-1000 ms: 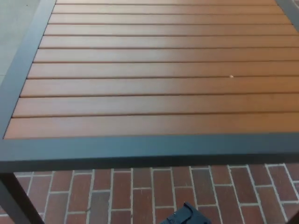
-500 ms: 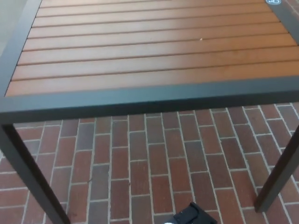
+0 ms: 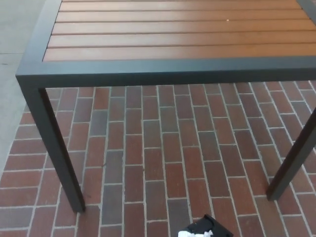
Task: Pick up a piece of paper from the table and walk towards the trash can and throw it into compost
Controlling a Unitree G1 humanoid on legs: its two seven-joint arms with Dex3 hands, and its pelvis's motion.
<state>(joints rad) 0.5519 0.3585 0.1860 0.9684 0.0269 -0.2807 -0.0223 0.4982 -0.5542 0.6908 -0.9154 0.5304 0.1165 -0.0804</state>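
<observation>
Only the top of one black hand (image 3: 206, 226) shows, at the bottom edge of the head view, right of centre; I take it for my right hand. A small white crumpled piece of paper (image 3: 194, 234) sits against its lower left side, mostly cut off by the frame, and the hand looks shut on it. The hand is held high over the brick floor, in front of the table and apart from it. My left hand does not show. No trash can is in view.
A table (image 3: 163, 71) with brown wooden slats and a dark metal frame fills the top. Its left front leg (image 3: 57, 148) and right front leg (image 3: 294, 163) stand on the red brick floor (image 3: 158, 158). Grey pavement (image 3: 15, 44) lies at the left.
The whole picture has shifted: the camera has tilted down and drawn back, so the table sits higher and more brick floor and both legs show. The hand stays at the bottom edge.
</observation>
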